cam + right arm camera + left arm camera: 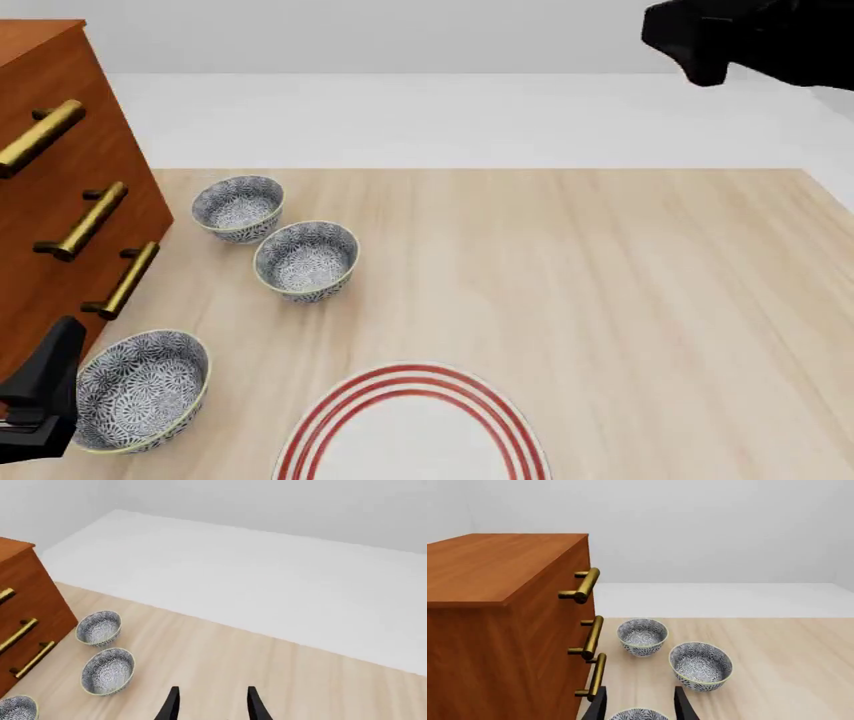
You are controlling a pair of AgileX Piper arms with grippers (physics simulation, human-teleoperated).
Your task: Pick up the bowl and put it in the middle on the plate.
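Observation:
Three alike blue-grey floral bowls sit left of centre on the table. The nearest bowl (138,392) stands at the front left, beside my left gripper (51,388). In the left wrist view this bowl's rim (638,714) shows low between the fingers of the open left gripper (639,704); I cannot tell whether they touch it. The other two bowls (307,260) (239,207) stand farther back. The white plate (414,435) with red rings lies at the front centre, cut off by the frame edge. My right gripper (213,705) hangs open and empty high over the table's far right.
A wooden drawer cabinet (60,190) with brass handles (120,282) stands at the left edge, close to the nearest bowl and the left gripper. The right arm (747,40) is up at the back right. The tabletop (614,300) is light wood.

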